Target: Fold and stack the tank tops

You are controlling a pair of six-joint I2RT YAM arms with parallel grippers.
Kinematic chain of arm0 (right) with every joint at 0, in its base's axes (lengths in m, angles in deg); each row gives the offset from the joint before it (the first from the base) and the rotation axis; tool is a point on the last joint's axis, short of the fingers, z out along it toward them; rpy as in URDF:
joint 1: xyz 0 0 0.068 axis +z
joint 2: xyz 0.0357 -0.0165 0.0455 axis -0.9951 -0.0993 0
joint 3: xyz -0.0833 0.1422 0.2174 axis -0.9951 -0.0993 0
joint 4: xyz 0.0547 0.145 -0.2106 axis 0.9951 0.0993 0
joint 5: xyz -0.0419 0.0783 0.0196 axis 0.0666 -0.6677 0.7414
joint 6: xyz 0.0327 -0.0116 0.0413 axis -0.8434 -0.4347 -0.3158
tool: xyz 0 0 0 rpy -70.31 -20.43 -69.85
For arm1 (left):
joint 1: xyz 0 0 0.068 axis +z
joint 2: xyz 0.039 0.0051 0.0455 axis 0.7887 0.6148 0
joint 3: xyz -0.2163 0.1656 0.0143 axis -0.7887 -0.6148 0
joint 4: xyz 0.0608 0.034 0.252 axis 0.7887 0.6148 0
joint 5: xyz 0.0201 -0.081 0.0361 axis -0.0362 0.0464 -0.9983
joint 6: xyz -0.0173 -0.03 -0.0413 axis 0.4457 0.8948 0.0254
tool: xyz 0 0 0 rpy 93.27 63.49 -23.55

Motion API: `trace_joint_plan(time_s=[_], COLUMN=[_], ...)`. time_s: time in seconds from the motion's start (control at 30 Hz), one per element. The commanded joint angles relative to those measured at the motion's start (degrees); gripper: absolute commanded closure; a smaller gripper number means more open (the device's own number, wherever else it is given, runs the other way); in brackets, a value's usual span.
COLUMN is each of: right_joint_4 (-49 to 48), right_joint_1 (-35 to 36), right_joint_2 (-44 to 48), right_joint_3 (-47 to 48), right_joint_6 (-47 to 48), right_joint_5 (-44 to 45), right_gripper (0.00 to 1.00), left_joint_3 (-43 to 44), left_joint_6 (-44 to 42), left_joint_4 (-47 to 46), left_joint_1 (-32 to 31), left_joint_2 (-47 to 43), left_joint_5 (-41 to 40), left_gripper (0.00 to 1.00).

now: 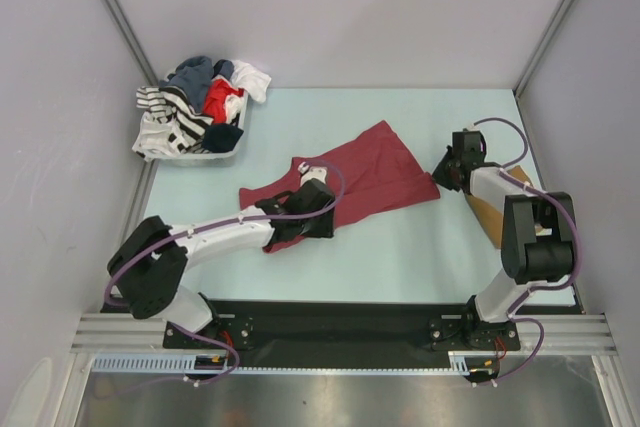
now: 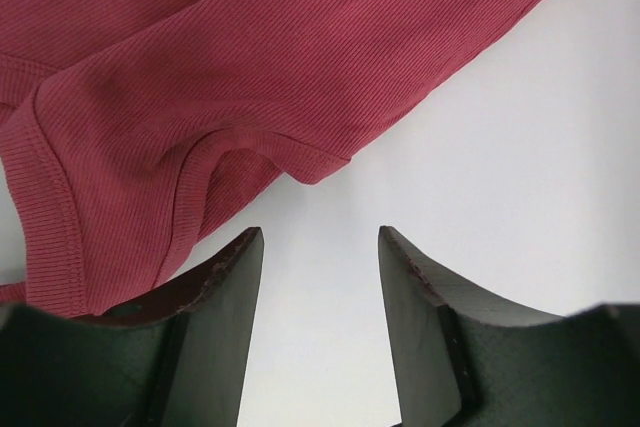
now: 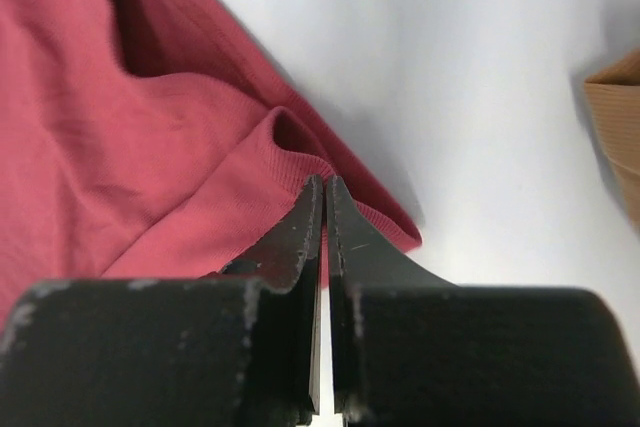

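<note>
Right side pinched, left side not yet

The maroon tank top (image 1: 370, 172) lies loose and rumpled. The right gripper (image 3: 325, 183) is clamped shut on the hem corner at its right end, while the left gripper (image 2: 320, 247) hangs half open over its strap end, holding nothing. I reckon the left has to grab there before any fold. Count: one maroon top, one tan top (image 1: 490, 212) just right of it, and one basket (image 1: 190, 159) of mixed clothes beyond its left end.

A maroon tank top (image 1: 380, 169) is shown rumpled on the pale table (image 1: 400, 257), the left gripper (image 1: 312, 179) being placed over its left part and the right gripper (image 1: 447, 173) at its right corner, while a tan tank top (image 1: 492, 217) is partly hidden beneath the right arm (image 1: 535, 232).
</note>
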Motion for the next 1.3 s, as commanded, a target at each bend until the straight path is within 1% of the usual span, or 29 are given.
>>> trace_joint_plan(time_s=[0.0, 0.2, 0.37, 0.53, 0.67, 0.87, 1.07, 1.1, 1.17, 1.23, 1.27], right_joint_4=[0.16, 0.43, 0.16, -0.10, -0.19, -0.28, -0.54, -0.63, -0.72, -0.72, -0.72], right_joint_1=[0.73, 1.09, 1.17, 1.09, 1.09, 1.09, 1.09, 1.09, 1.09, 1.09, 1.09], right_joint_2=[4.44, 4.62, 4.89, 4.97, 5.33, 6.12, 6.12, 6.20, 6.03, 5.59, 5.42], right_joint_3=[-0.44, -0.45, -0.80, -0.80, -1.15, -1.41, -1.41, -1.41, -1.41, -1.24, -1.15], right_joint_6=[1.36, 1.37, 1.28, 1.10, 1.10, 1.01, 1.10, 1.02, 1.10, 1.10, 1.10], right_joint_5=[3.09, 3.18, 3.00, 2.74, 2.56, 2.12, 1.42, 1.42, 1.25, 1.07, 0.98], right_gripper=[1.00, 1.00, 1.00, 1.00, 1.00, 1.00, 1.00, 1.00, 1.00, 1.00, 1.00], left_joint_3=[-0.40, -0.84, 1.36, 0.31, -0.13, 2.41, 3.82, 3.65, 3.21, 3.64, 4.26], left_joint_6=[1.57, 2.45, 3.07, 4.82, 7.11, 6.85, 6.41, 6.32, 5.45, 5.01, 5.00], left_joint_4=[-2.88, -7.19, -4.38, -6.04, -8.76, -9.39, -9.82, -10.26, -12.10, -12.11, -11.68], left_joint_1=[-0.89, -1.51, -2.74, -3.70, -3.62, -2.21, -2.03, -2.03, -2.03, -2.03, -2.03], left_joint_2=[0.60, 2.61, 5.69, 6.92, 7.80, 10.96, 12.20, 11.94, 11.24, 11.06, 10.88], left_joint_5=[0.03, 1.08, -0.23, 0.12, -4.87, -8.23, -10.60, -10.61, -9.99, -9.38, -9.37], left_gripper=[0.45, 0.47, 0.48, 0.49, 0.49, 0.50, 0.58, 0.61, 0.68, 0.79, 0.89])
